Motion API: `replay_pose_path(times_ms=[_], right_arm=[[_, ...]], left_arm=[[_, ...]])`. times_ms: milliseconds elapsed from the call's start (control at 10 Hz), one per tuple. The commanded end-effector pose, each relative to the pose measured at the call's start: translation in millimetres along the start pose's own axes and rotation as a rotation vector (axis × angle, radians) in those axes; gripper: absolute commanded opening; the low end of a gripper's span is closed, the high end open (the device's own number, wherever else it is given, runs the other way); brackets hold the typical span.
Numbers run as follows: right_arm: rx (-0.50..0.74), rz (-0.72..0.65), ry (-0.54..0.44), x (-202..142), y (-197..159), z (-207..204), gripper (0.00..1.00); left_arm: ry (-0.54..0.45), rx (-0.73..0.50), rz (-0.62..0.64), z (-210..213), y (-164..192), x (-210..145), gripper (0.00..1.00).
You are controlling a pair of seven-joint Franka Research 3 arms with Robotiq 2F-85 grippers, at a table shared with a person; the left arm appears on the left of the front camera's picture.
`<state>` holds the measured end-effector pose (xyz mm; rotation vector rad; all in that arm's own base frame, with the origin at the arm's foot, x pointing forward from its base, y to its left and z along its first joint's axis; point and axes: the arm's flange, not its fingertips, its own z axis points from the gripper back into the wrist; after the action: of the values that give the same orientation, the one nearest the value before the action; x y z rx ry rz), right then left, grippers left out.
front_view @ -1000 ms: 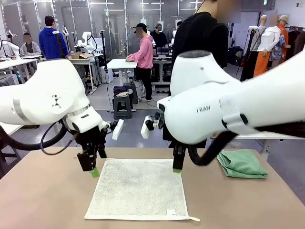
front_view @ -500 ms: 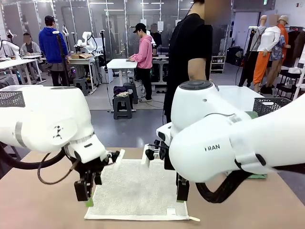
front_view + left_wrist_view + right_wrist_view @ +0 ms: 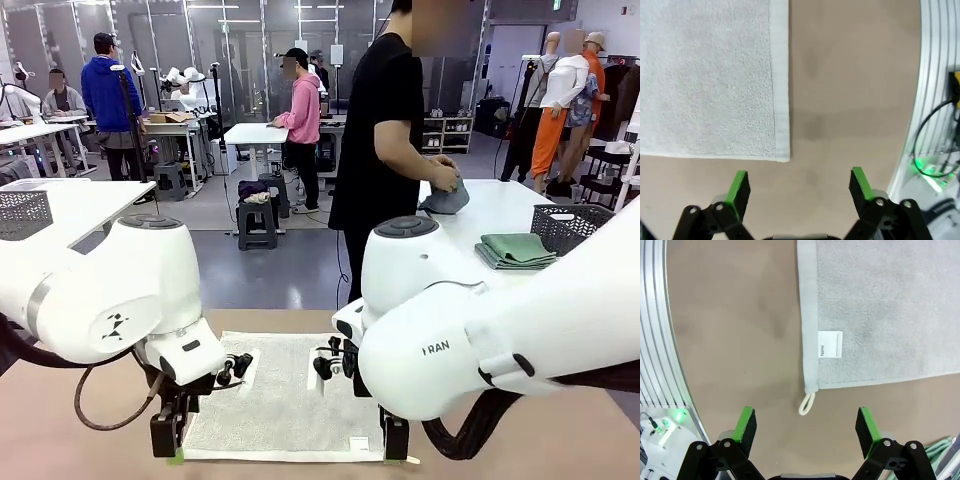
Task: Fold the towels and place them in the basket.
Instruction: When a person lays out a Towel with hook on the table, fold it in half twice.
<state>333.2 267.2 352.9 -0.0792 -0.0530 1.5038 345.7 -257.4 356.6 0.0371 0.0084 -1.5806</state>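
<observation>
The white towel [image 3: 285, 395] lies flat on the bench [image 3: 70, 430]. My left end effector [image 3: 800, 176] is spread wide by its near left corner. My right end effector [image 3: 806, 415] is spread wide by its near right corner.

Three towels, cream-white towel [image 3: 285, 395], green towel [image 3: 517, 250], grey-blue towel [image 3: 447, 198], two baskets, right basket [image 3: 570, 228], left basket [image 3: 22, 212]

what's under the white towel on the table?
The white towel lies flat on the brown table, with no bulge visible. Bare tabletop shows around its edges; the surface right beneath it is covered.
</observation>
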Motion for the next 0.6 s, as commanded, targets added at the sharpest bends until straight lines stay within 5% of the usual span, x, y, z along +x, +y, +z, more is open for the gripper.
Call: replay_pose_path(times_ms=[0, 500], right_arm=[[0.021, 0.036, -0.051, -3.8, -1.8, -9.0, 1.0], [0.026, 0.014, -0.022, 1.5, -0.3, -10.0, 1.0]], left_arm=[[-0.007, 0.055, 0.033, -1.8, -13.0, -6.1, 1.0], [-0.013, 0.03, 0.025, -1.3, -7.7, -8.5, 1.0]])
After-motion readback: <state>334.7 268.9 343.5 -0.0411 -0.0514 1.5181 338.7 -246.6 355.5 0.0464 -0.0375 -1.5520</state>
